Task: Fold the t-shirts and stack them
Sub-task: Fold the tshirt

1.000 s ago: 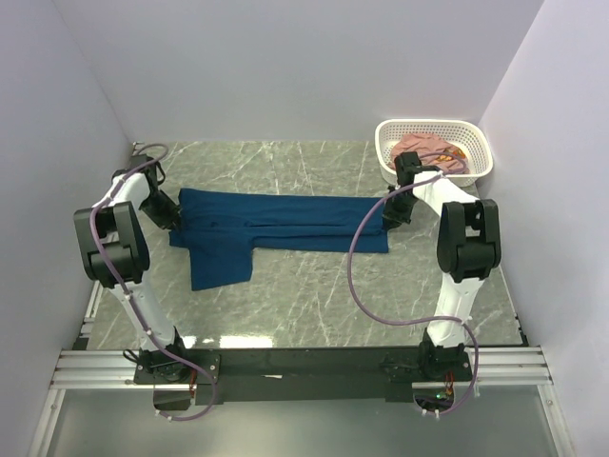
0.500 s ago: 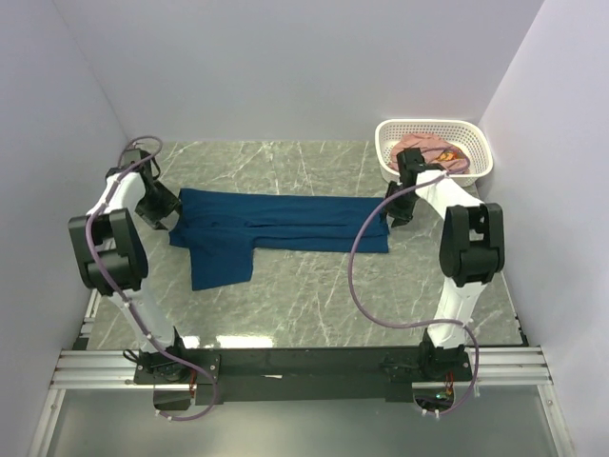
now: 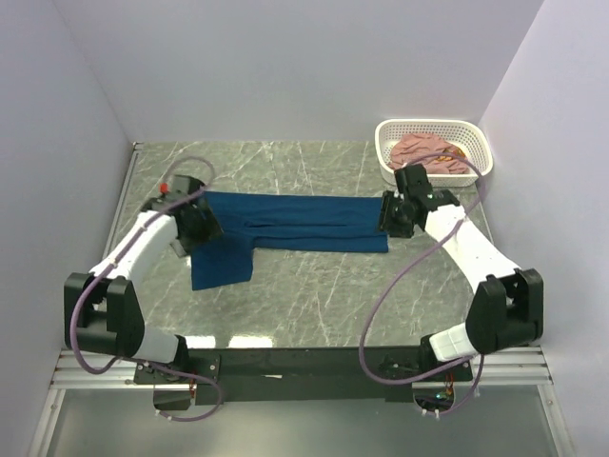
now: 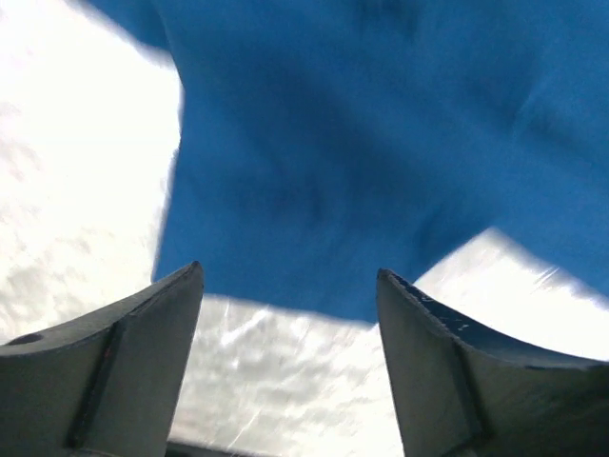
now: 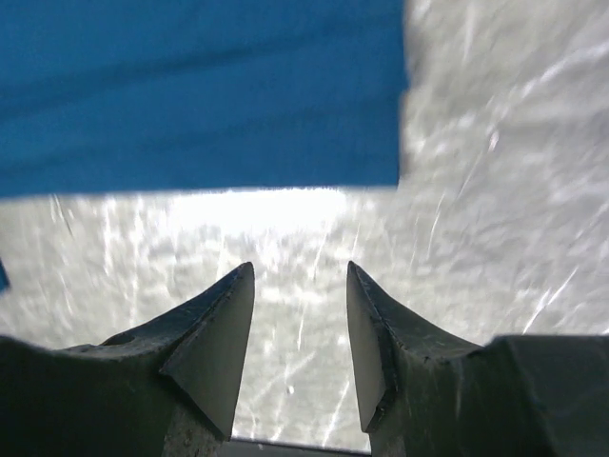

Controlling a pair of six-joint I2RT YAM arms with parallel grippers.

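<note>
The navy t-shirt [image 3: 295,221] lies flat across the middle of the table as a long folded band, with one sleeve part [image 3: 221,265] sticking out toward the near side on its left. My left gripper [image 3: 203,228] hovers over that left end, open; its wrist view shows the blue cloth [image 4: 362,143] ahead and nothing between the fingers [image 4: 143,343]. At the shirt's right end my right gripper [image 3: 392,217] is open too, above bare marble just off the cloth edge [image 5: 190,86]. The pink t-shirt [image 3: 425,149] is bunched in the basket.
The white perforated basket [image 3: 433,125] stands in the far right corner, close behind the right gripper. Walls close in the table on the left, back and right. Grey marble table [image 3: 324,295] shows on the near side of the shirt.
Both grippers have opened and let go of the navy shirt's ends. Both arms have swung: the left wrist moved right over the sleeve, the right one shifted slightly toward the near side.
</note>
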